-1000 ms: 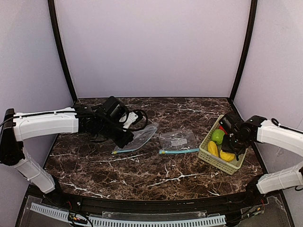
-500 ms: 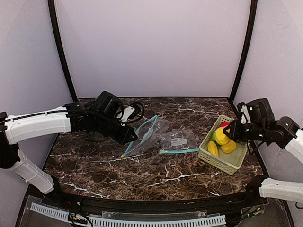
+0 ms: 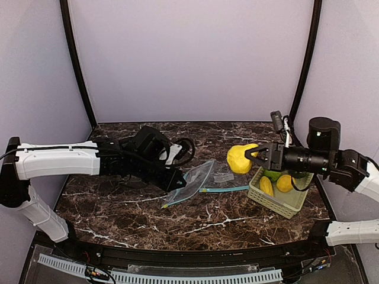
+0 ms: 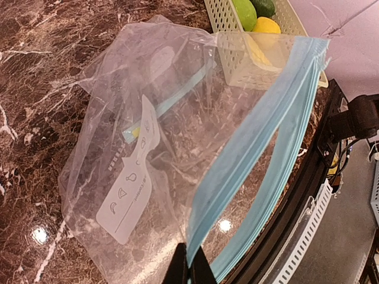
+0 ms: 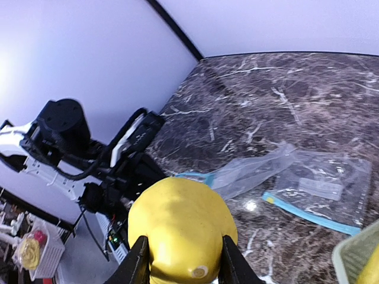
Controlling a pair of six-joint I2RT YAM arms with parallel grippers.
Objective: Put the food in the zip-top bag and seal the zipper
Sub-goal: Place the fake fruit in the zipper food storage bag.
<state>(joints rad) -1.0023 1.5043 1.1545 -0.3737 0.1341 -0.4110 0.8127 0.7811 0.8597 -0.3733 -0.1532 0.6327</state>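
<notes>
Left jaws are pressed onto the blue zipper edge of the zip-top bag [image 3: 192, 180], which is lifted over open worktop [image 3: 207, 222]. 1 yellow fruit [image 3: 238, 158] is pinched in the right jaws, midair, between bag and basket [image 3: 267, 201].

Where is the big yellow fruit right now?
The yellow fruit is up off the table at right in the top view, clamped in the right gripper, just left of the basket.
</notes>
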